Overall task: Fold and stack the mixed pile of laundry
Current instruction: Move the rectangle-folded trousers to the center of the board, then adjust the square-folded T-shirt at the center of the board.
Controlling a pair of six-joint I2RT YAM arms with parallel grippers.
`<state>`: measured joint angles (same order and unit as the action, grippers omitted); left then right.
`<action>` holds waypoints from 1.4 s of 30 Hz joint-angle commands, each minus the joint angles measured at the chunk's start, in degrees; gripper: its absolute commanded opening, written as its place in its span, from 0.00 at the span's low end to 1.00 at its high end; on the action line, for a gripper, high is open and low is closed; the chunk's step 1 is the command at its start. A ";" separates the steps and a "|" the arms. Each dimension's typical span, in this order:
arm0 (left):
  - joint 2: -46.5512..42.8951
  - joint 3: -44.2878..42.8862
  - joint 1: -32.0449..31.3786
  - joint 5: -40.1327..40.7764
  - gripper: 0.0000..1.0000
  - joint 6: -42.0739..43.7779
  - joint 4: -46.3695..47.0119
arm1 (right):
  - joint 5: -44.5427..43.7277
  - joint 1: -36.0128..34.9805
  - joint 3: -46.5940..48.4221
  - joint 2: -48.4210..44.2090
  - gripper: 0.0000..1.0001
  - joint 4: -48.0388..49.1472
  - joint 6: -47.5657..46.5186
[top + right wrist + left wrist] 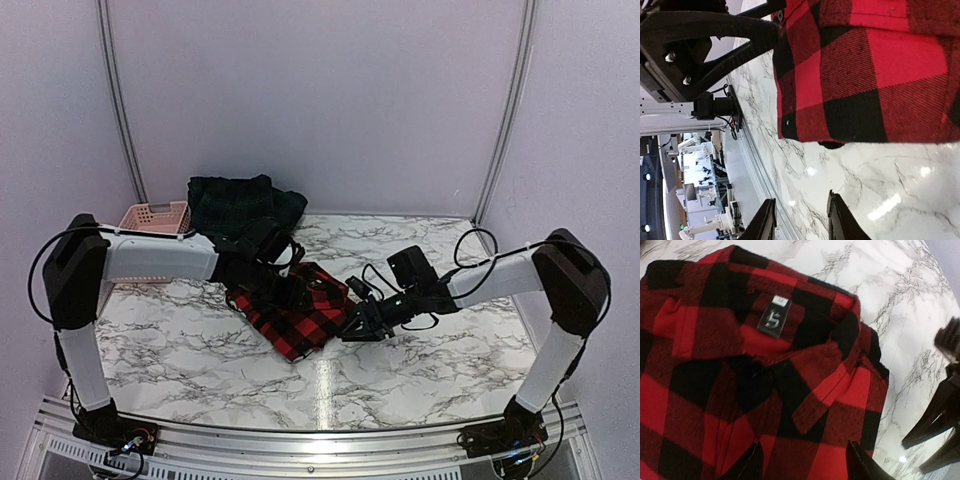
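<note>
On the left wrist view my left gripper (805, 467) has its two dark fingers spread. The red-and-black checked shirt (740, 390) lies directly under and ahead of them, and its cloth fills the gap between the tips. I cannot tell whether the tips touch it. The weave looks soft and brushed, in big square blocks. The collar is folded open just beyond the fingers, with a black label (772, 319) sewn inside it.

My right gripper (800, 220) has its fingers slightly parted with nothing between them. The shirt's hem (865, 65) lies ahead of the tips and clear of them, with bare glossy cloth-free table (880, 185) of veined white marble in between.

From above, the shirt (300, 315) lies crumpled between both grippers. A dark green plaid piece (245, 200) is heaped well beyond the left fingers, beside a pink perforated basket (155, 217).
</note>
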<state>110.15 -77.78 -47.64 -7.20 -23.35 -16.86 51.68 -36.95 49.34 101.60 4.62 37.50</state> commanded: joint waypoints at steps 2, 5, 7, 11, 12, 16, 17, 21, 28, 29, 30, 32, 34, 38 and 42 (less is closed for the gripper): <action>-9.43 10.52 -0.31 3.97 0.59 -2.93 -0.98 | -5.76 4.62 3.40 -7.28 0.31 -21.70 -15.93; -10.37 14.33 -0.23 5.49 0.59 -4.20 0.15 | -10.52 8.10 5.83 -7.96 0.27 -20.58 -15.65; -8.76 14.42 -0.10 5.65 0.60 -3.99 0.50 | -11.39 8.98 8.28 -5.68 0.26 -20.13 -16.05; -4.19 13.59 2.73 5.27 0.60 -3.68 0.82 | -11.23 8.66 14.46 1.84 0.24 -22.48 -17.98; -3.43 13.36 3.52 5.40 0.60 -3.07 0.86 | -11.12 8.55 15.33 3.13 0.25 -22.11 -17.86; -1.83 11.65 6.99 6.75 0.59 1.89 0.74 | -9.98 7.33 19.24 8.64 0.25 -23.18 -18.41; -1.83 10.95 7.61 6.45 0.59 3.04 0.62 | -9.91 6.66 20.30 9.65 0.25 -23.82 -18.87; -6.23 10.53 5.40 4.84 0.64 10.61 2.08 | -10.00 4.62 22.55 11.32 0.25 -24.02 -18.71; -20.62 25.06 0.94 2.66 0.71 16.45 14.21 | -8.99 2.71 22.77 11.75 0.25 -21.29 -15.68; -22.14 27.24 0.35 2.46 0.71 17.20 16.00 | -8.87 2.47 22.76 11.89 0.26 -20.66 -15.24; -23.61 28.98 -0.44 2.46 0.71 18.18 18.05 | -8.80 2.27 22.69 12.15 0.26 -20.32 -14.86; -25.39 31.55 -2.95 2.80 0.72 20.84 20.39 | -8.55 1.82 22.76 12.80 0.27 -19.58 -14.39; -25.71 32.70 -5.59 4.15 0.71 24.45 20.79 | -8.61 1.61 22.95 13.64 0.27 -19.17 -14.09; -24.78 33.51 -10.43 9.88 0.67 32.00 22.31 | -8.70 1.54 24.08 15.41 0.22 -20.02 -14.13; -22.13 33.79 -12.93 14.26 0.59 37.59 25.72 | -9.05 1.54 24.82 16.06 0.18 -20.63 -13.66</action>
<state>85.78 -44.71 -59.02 0.84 5.72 3.27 42.54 -34.85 71.44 116.53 -15.94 22.96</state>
